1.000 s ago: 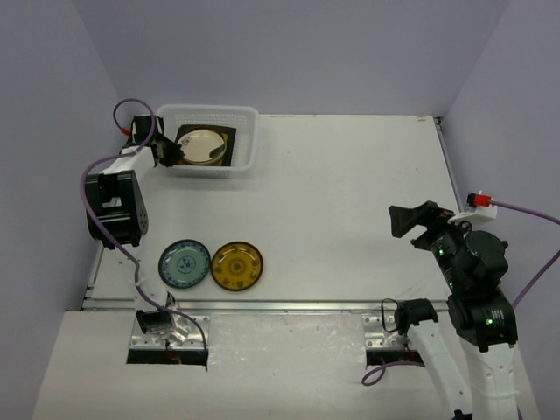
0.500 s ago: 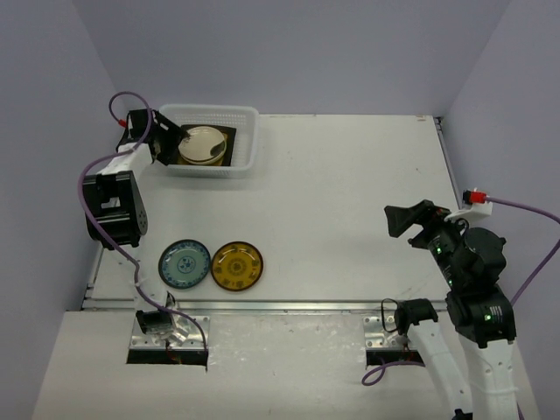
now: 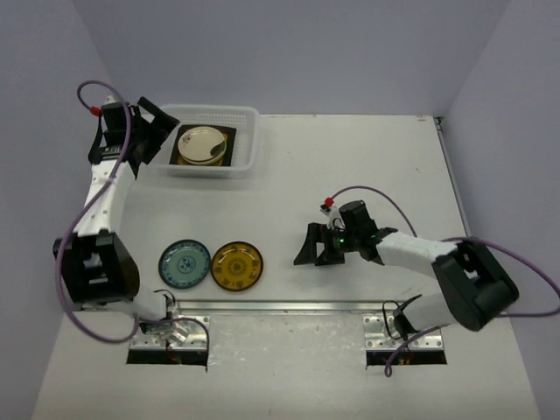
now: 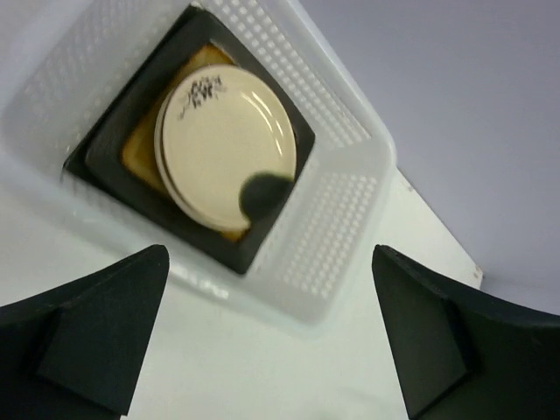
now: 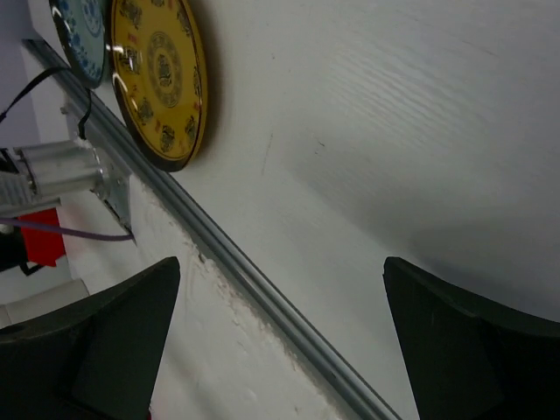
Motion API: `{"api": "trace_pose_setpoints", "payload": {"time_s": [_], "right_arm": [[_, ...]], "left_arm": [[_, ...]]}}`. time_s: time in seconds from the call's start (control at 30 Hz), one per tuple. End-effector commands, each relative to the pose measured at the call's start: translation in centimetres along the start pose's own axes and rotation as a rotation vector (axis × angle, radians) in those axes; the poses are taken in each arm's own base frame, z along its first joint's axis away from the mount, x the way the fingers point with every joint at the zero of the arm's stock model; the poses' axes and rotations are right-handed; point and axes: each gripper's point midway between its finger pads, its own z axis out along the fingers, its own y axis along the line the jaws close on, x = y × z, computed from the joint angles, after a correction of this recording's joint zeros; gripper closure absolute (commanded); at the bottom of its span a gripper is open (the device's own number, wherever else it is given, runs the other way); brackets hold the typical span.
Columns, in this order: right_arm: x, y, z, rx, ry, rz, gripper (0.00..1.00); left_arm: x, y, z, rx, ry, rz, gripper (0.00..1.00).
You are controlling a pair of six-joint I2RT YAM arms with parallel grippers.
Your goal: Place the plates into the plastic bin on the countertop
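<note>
The plastic bin (image 3: 252,140) stands at the back left of the countertop (image 3: 350,175). Inside it a cream plate (image 3: 201,143) lies on a dark-rimmed square plate (image 3: 226,157) with an amber centre. My left gripper (image 3: 159,131) hovers open and empty just left of the bin; its wrist view looks down on the bin (image 4: 341,227), the cream plate (image 4: 223,140) and the square plate (image 4: 114,144). A blue patterned plate (image 3: 184,263) and a yellow-brown plate (image 3: 237,265) lie near the front edge. My right gripper (image 3: 306,248) is open, low, right of the yellow-brown plate (image 5: 162,79).
A metal rail (image 3: 280,305) runs along the countertop's front edge, close under the right gripper (image 5: 280,341); it shows as a grey strip (image 5: 262,284) in the right wrist view. The blue patterned plate (image 5: 79,35) lies beyond the yellow-brown one. Walls close in the left, back and right sides.
My left gripper opened, let go of the cream plate in the bin and drew back to the left. My right arm swung from the right side down toward the yellow-brown plate.
</note>
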Motion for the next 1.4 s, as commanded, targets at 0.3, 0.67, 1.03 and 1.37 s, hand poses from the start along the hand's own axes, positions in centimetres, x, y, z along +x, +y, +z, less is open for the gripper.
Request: {"api": "trace_pose_setpoints", "payload": {"time_s": [0.3,0.67,1.03,1.37], "right_arm": [[-3.1,4.3,14.4,-0.177,0.008,0.086,0.63],[-0.9,3.4,15.8,-0.148,0.077,0.070,0.89],[-5.4,3.7,7.7,0.034,-0.134,-0.092,1.00],[-11.1,7.9,-4.3,-0.112,-0.337,-0.177,1.00]], "left_arm": [[7.1,-0.1,-16.5,0.282,-0.025,0.280,0.00],[10.5,4.3,-15.0,0.164,0.041,0.358,0.00],[15.7,2.1,-14.2,0.356,0.265,0.365,0.00],[27.5,-1.2,-13.2,0.658,0.647,0.277,0.02]]}}
